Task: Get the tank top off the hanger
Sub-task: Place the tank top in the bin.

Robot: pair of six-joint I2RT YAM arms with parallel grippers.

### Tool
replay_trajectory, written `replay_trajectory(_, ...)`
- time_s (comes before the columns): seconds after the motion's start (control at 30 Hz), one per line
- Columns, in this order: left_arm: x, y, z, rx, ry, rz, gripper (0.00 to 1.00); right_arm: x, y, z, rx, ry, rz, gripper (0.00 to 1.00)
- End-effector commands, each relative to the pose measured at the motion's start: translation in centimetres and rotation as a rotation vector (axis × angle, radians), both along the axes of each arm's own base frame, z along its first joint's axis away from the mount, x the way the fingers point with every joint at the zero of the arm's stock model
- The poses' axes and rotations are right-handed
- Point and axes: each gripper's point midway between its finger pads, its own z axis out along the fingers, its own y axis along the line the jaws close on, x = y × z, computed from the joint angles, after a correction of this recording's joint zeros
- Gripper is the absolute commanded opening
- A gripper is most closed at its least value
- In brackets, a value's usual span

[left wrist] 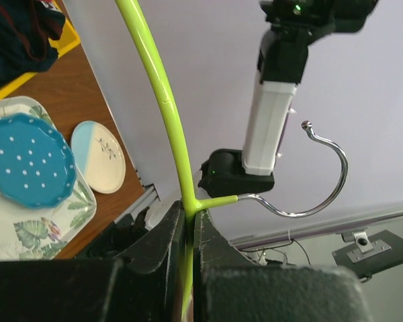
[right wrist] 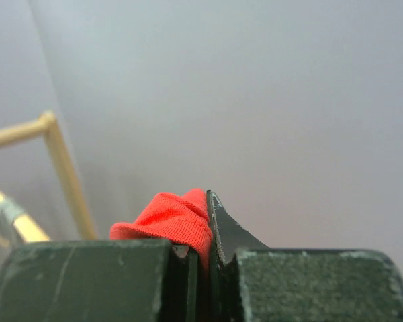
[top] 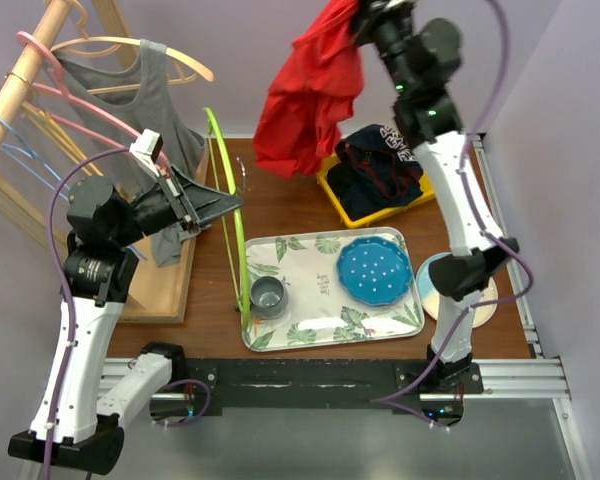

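A red tank top (top: 310, 95) hangs free in the air at the top middle, off the lime green hanger (top: 225, 190). My right gripper (top: 365, 20) is shut on its upper edge, and the red fabric (right wrist: 174, 218) bunches between the jaws in the right wrist view. My left gripper (top: 230, 205) is shut on the bare green hanger near its neck (left wrist: 187, 208). The hanger's metal hook (left wrist: 322, 181) sticks out to the right in the left wrist view.
A wooden rack (top: 25, 75) at the far left holds a grey tank top (top: 145, 115) on a tan hanger and other hangers. A yellow bin (top: 352, 210) holds dark clothes. A leaf-print tray (top: 310, 320) carries a grey cup (top: 268, 295) and blue plate (top: 375, 270). A small plate (top: 430, 290) lies at right.
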Motion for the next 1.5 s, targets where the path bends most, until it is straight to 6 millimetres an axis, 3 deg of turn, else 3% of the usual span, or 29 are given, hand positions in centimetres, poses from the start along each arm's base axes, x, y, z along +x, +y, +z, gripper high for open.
replay_trajectory(0.0, 0.4, 0.2, 2.3, -0.032, -0.107, 0.035, 0.0, -0.7, -7.3, 4.2, 0.014, -0.107, -0.189, 0.0)
replay_trajectory(0.03, 0.5, 0.2, 2.5, -0.033, -0.113, 0.032, 0.0, 0.1, -9.1, 4.0, 0.011, -0.099, -0.225, 0.0)
replay_trajectory(0.13, 0.5, 0.1, 2.8, -0.034, -0.118, 0.029, 0.0, 1.3, -12.0, 3.6, 0.004, -0.088, -0.285, 0.0)
replay_trajectory(0.23, 0.5, 0.1, 3.0, -0.035, -0.123, 0.034, 0.0, 3.3, -13.3, 1.2, -0.022, -0.028, -0.317, 0.0)
replay_trajectory(0.4, 0.8, 0.1, 2.8, -0.035, -0.118, 0.041, 0.0, 6.5, -12.1, -5.6, -0.074, 0.115, -0.274, 0.0)
replay_trajectory(0.47, 0.9, 0.1, 2.7, -0.032, -0.116, 0.04, 0.0, 7.2, -11.7, -6.2, -0.081, 0.121, -0.256, 0.0)
replay_trajectory(0.63, 1.1, 0.0, 2.6, -0.029, -0.11, 0.042, 0.0, 8.9, -11.1, -9.6, -0.111, 0.188, -0.24, 0.0)
replay_trajectory(0.7, 1.0, 0.1, 2.7, -0.029, -0.113, 0.043, 0.0, 9.7, -11.1, -12.4, -0.144, 0.257, -0.248, 0.0)
replay_trajectory(0.77, 1.0, 0.1, 2.7, -0.026, -0.116, 0.05, 0.0, 10.5, -12.7, -15.2, -0.14, 0.354, -0.337, 0.0)
replay_trajectory(0.83, 1.1, 0.2, 2.7, -0.019, -0.117, 0.058, 0.0, 10.5, -15.0, -20.8, -0.147, 0.559, -0.46, 0.0)
replay_trajectory(0.93, 1.1, 0.2, 2.8, -0.018, -0.121, 0.06, 0.0, 8.9, -18.1, -26.2, -0.111, 0.697, -0.621, 0.0)
replay_trajectory(0.97, 1.0, 0.2, 2.8, -0.016, -0.124, 0.059, 0.0, 8.1, -18.4, -31.3, -0.111, 0.794, -0.629, 0.0)
replay_trajectory(1.07, 1.1, 0.2, 3.1, -0.008, -0.13, 0.062, 0.0, 7.9, -19.1, -38.8, -0.076, 0.938, -0.615, 0.0)
replay_trajectory(1.1, 1.1, 0.2, 3.0, -0.006, -0.131, 0.064, 0.0, 7.7, -19.3, -43.7, -0.106, 1.062, -0.597, 0.0)
replay_trajectory(1.2, 1.3, 0.2, 3.0, -0.005, -0.13, 0.069, 0.0, 7.2, -19.0, -49.4, -0.094, 1.219, -0.539, 0.0)
replay_trajectory(1.33, 1.4, 0.2, 3.3, -0.007, -0.134, 0.067, 0.0, 5.5, -21.2, -52.3, -0.072, 1.307, -0.627, 0.08)
replay_trajectory(1.4, 1.3, 0.2, 3.5, -0.008, -0.134, 0.069, 0.0, 4.9, -22.9, -52.1, -0.034, 1.311, -0.681, 0.14)
replay_trajectory(1.47, 1.3, 0.2, 3.7, -0.002, -0.14, 0.069, 0.0, 4.5, -23.2, -50.5, -0.006, 1.284, -0.668, 0.27)
